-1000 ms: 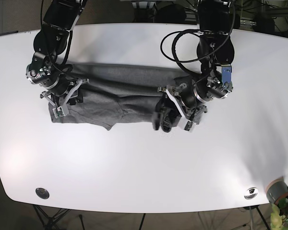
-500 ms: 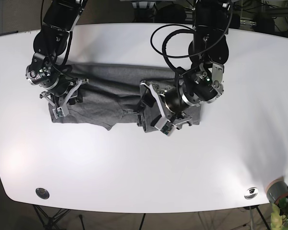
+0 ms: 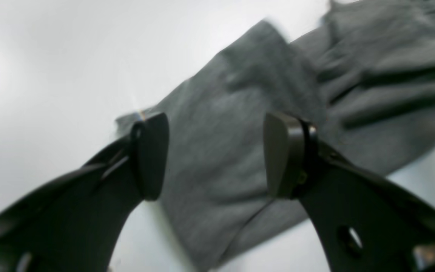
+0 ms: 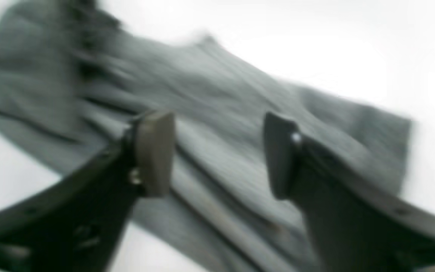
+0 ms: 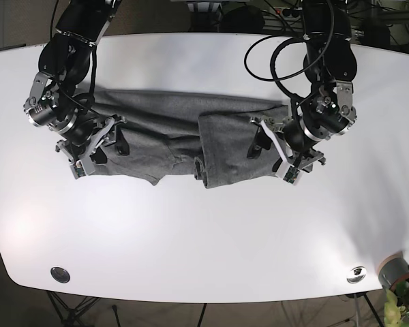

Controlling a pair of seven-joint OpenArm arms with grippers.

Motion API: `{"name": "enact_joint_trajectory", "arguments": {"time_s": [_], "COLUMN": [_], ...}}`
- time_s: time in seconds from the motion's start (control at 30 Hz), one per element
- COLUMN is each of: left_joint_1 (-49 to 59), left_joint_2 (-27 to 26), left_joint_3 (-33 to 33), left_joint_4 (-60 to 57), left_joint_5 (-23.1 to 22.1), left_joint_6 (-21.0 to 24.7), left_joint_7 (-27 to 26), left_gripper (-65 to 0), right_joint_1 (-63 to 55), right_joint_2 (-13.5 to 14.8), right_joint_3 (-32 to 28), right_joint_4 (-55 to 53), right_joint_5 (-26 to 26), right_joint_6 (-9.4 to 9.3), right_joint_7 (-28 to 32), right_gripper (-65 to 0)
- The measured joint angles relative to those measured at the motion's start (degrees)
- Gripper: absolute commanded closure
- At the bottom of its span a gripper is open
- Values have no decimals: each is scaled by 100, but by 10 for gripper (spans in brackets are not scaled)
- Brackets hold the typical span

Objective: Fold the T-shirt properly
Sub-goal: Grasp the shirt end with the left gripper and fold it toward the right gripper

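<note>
Left hand (image 3: 215, 155) pulled back, open, T-shirt (image 5: 170, 139) on white table (image 5: 204, 231)

White table (image 5: 191, 238); 2 metal discs near front edge, left (image 5: 60, 274) & right (image 5: 356, 274); plant (image 5: 403, 306) at corner.

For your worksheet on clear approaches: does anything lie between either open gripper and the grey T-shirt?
Nothing visible does. The left gripper and right gripper each hang with jaws apart directly over the T-shirt, only bare cloth between them.
</note>
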Motion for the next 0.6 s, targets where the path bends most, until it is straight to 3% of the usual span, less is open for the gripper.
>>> {"name": "enact_joint_trajectory", "arguments": {"time_s": [0.2,0.4,0.6], "left_joint_1": [278,415,531], "left_joint_2": [-376,-529,-568], "left_joint_3": [-313,-629,-1075], "left_joint_4": [-7,-251,-345], "left_joint_5": [-24,-22,-46], "left_joint_6": [-4,-4,-7], "left_joint_7": [-533,-645,-669], "left_gripper": [-372,-372,-372], "right_joint_1": [0,131,474], "right_joint_2": [-57,-415,-769], "right_joint_3": [-748,-1397,-1668], "right_joint_4": [-11,-297,-964], "right_joint_5": [420,332,-37], "right_joint_6": [4,4,0], "right_joint_7": [-96,-74,-92], "right_gripper": [-482,-482,-484]}}
